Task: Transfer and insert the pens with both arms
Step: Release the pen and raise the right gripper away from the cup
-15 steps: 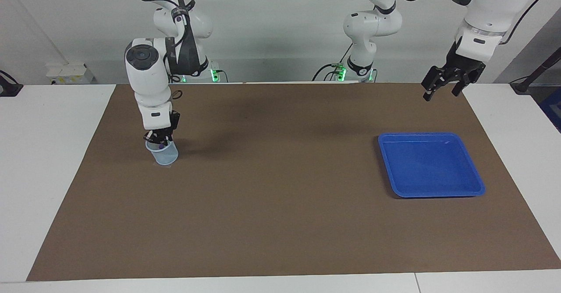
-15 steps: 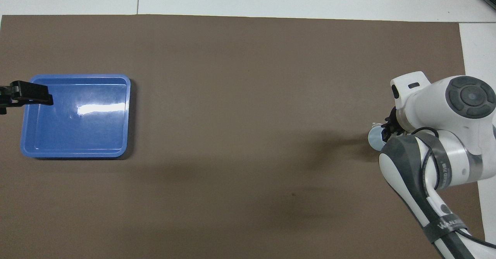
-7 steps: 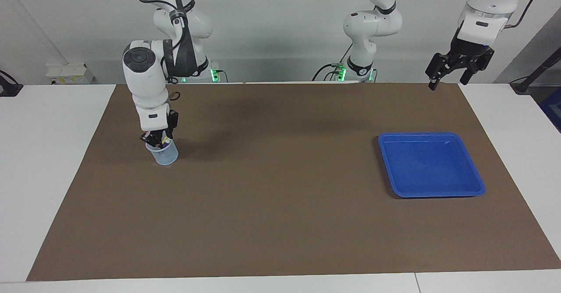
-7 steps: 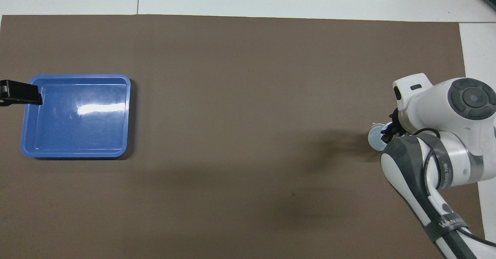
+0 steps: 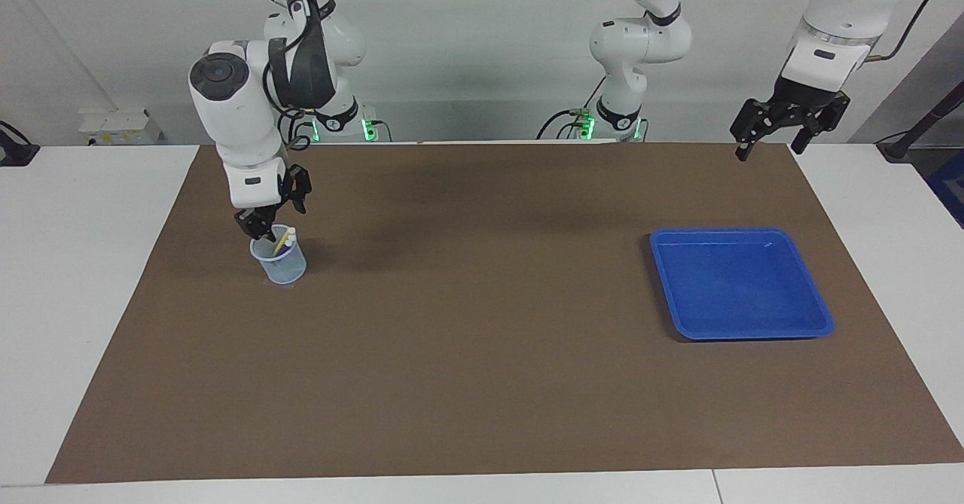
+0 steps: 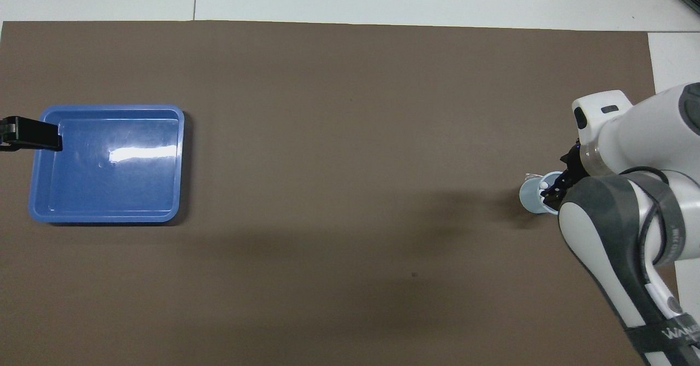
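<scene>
Pens (image 5: pixel 285 240) upright in cup (image 5: pixel 280 263), just under released right end effector (image 5: pixel 273 214); left end effector (image 5: pixel 770 135) released.

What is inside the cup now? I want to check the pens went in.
The cup holds pens: a yellow one and whitish caps stick out above the rim. Their lower parts blur behind the cup wall, so the count is unsure. The right gripper hangs just above.

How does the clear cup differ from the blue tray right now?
The clear cup is small, round and see-through; the blue tray is wide, shallow, rectangular and opaque. The cup holds pens standing in it; the tray holds nothing. The cup sits toward the right arm's end, with the right gripper over it; the tray toward the left arm's. Both rest on the brown mat.
</scene>
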Controlling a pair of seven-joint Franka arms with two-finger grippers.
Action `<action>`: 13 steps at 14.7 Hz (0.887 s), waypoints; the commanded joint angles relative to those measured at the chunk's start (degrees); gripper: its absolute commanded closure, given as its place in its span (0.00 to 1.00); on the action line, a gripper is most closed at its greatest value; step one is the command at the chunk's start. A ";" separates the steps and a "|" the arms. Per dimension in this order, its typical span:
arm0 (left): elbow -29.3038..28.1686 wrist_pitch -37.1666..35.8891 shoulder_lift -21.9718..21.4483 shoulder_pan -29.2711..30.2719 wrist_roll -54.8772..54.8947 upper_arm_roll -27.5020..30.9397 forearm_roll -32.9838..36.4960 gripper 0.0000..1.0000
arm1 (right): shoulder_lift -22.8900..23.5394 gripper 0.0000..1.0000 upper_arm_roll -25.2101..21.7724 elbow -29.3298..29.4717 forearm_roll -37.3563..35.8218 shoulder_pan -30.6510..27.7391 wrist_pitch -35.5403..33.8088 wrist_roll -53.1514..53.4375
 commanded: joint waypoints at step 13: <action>-1.74 0.44 0.74 3.04 0.78 -2.17 0.56 0.00 | -3.39 0.00 -2.20 4.48 7.84 -4.87 -14.15 27.17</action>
